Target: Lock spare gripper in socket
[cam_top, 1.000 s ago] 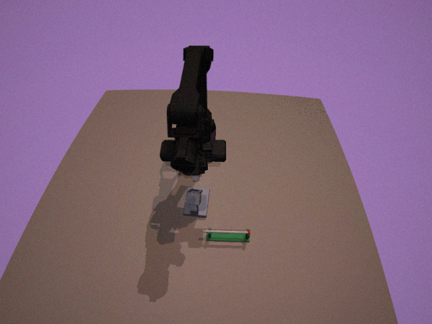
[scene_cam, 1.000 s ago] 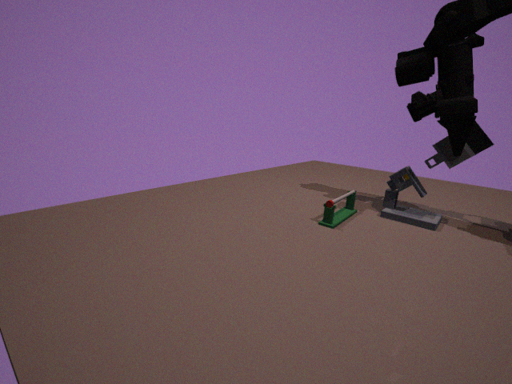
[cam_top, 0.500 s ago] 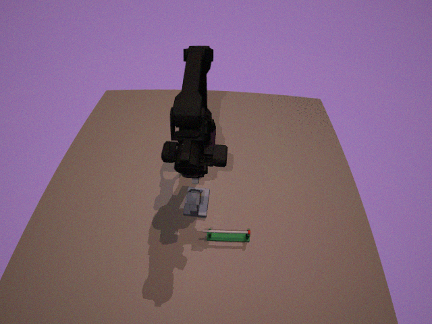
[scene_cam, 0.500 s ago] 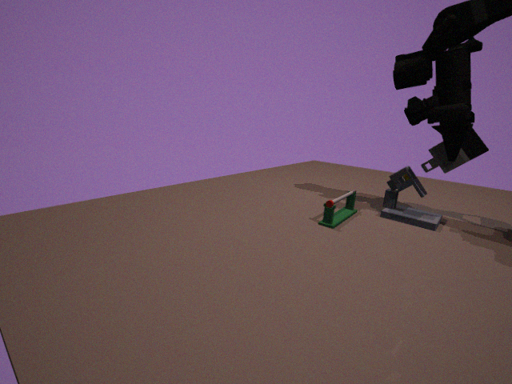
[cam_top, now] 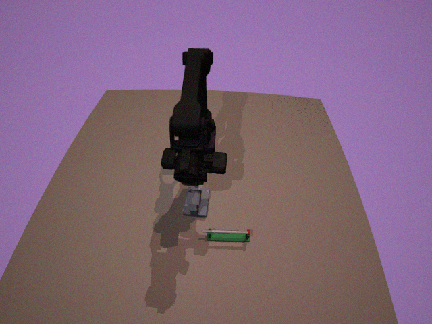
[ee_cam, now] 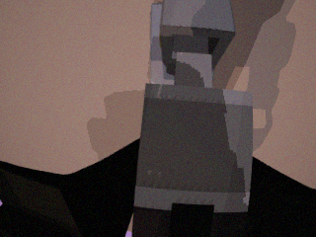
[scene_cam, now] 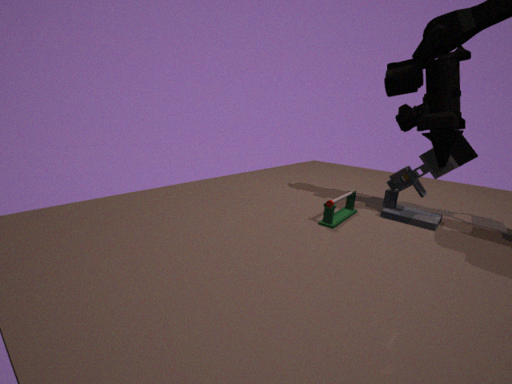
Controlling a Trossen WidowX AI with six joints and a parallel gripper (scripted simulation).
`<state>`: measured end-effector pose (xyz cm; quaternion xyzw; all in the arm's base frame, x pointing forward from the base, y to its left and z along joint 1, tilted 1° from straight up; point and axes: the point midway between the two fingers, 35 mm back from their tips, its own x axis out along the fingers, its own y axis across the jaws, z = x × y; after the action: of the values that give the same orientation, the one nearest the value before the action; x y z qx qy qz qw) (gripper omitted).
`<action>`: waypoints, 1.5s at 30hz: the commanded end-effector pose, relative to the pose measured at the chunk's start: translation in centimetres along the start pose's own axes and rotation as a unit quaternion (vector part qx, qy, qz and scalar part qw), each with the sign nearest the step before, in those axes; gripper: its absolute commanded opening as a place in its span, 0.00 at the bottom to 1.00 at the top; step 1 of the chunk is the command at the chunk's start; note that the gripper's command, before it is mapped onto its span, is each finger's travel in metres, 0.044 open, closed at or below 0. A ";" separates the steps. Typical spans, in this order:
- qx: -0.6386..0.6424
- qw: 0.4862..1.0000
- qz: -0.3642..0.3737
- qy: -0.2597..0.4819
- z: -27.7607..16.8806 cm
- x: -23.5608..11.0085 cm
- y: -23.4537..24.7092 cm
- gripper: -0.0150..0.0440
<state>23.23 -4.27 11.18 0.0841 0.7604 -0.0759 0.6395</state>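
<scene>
My gripper [scene_cam: 443, 162] [ee_cam: 185, 144] is shut on the spare gripper [scene_cam: 429, 162] [ee_cam: 185, 143], a grey block held tilted above the mount. Its narrow spigot [ee_cam: 204, 64] points down towards the tilted grey socket [cam_top: 192, 198] [scene_cam: 402, 179] [ee_cam: 197, 15] and is at or just short of the socket's mouth; I cannot tell whether its tip is inside. The socket stands on a post on the grey mount base [cam_top: 203, 210] [scene_cam: 413, 218]. The lock pin [cam_top: 227, 231] [scene_cam: 345, 197], pale with a red head, lies across a green rack [cam_top: 228, 237] [scene_cam: 342, 215], out of the socket. In the top view the arm hides my fingertips.
The green rack stands on the brown table [cam_top: 296, 261] [scene_cam: 206, 289], a short way from the mount, on the side away from the arm's base. Its two uprights hold the pin above its base. The arm's shadow falls across the table around the mount.
</scene>
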 end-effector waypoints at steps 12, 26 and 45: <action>0.001 1.000 -0.001 -0.010 1.9 0.6 0.0 0.25; 0.000 1.000 -0.001 -0.011 3.5 1.4 0.0 0.25; 0.002 1.000 0.000 -0.002 3.1 1.7 0.0 0.52</action>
<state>25.86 -4.88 8.97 0.0851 0.7593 -0.0774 0.6405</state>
